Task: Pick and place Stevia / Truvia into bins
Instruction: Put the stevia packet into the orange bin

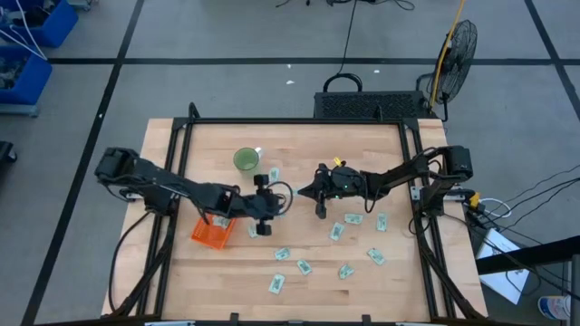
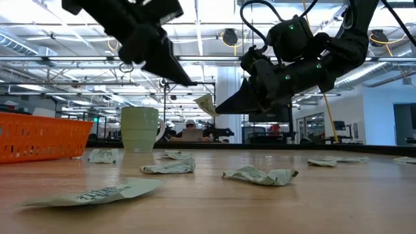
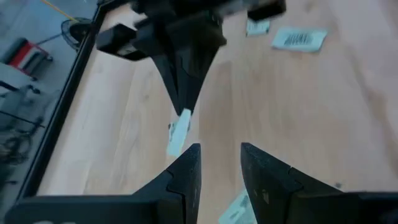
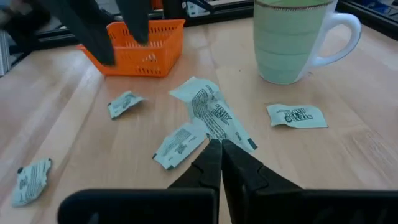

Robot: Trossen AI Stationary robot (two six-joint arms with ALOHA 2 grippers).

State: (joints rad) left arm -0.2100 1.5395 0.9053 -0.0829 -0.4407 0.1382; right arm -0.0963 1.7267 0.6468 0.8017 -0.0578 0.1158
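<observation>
The right gripper (image 4: 221, 146) pinches one packet (image 4: 213, 111) above the table's middle, facing the left gripper (image 3: 219, 165), whose fingers stand parted. Other packets (image 1: 336, 232) lie scattered right of the bin (image 1: 214, 232); the cup (image 1: 246, 160) stands farther back.

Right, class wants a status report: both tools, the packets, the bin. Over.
Right tool shut on a Truvia packet, held above the table. Left tool open, facing it. Orange bin beside the left arm. Green mug nearby, not blocking.
</observation>
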